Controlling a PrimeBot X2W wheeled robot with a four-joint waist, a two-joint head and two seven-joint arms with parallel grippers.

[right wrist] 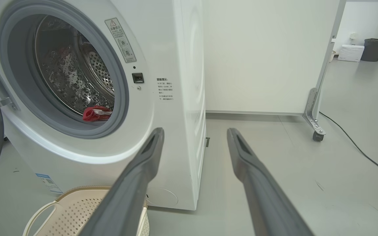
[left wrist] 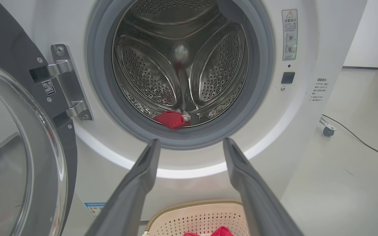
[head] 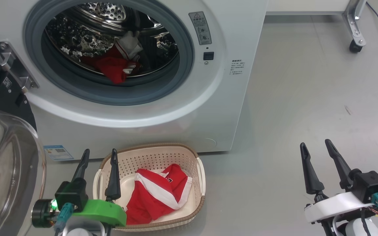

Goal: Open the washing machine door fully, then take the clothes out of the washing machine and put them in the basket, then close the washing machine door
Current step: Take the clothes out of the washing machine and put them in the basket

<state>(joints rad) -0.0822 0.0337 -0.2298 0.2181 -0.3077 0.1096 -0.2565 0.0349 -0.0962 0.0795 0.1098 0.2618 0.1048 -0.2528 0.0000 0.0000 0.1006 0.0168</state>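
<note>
Both pincers stand wide open and grip nothing. My left pincer [head: 100,151] rises at the lower left of the head view, one finger overlapping the left rim of the basket [head: 149,146]; whether it touches, I cannot tell. My right pincer [head: 315,143] is at the lower right over bare floor [head: 307,98], well apart from everything.

From the head I see the whole basket at lower middle, just in front of the washing machine [head: 176,124], with a red garment [head: 157,193] with white bands lying in it. My left wrist view looks straight into the steel drum [left wrist: 149,72], where a second red garment [left wrist: 171,118] lies at the bottom, near the grey gasket. My right wrist view adds the machine's side, a cable [right wrist: 356,144] on the floor and a dark bin [right wrist: 374,49] at upper right.

At the left edge the door [head: 8,164] hangs swung open, with its black rim and clear glass bowl.
</note>
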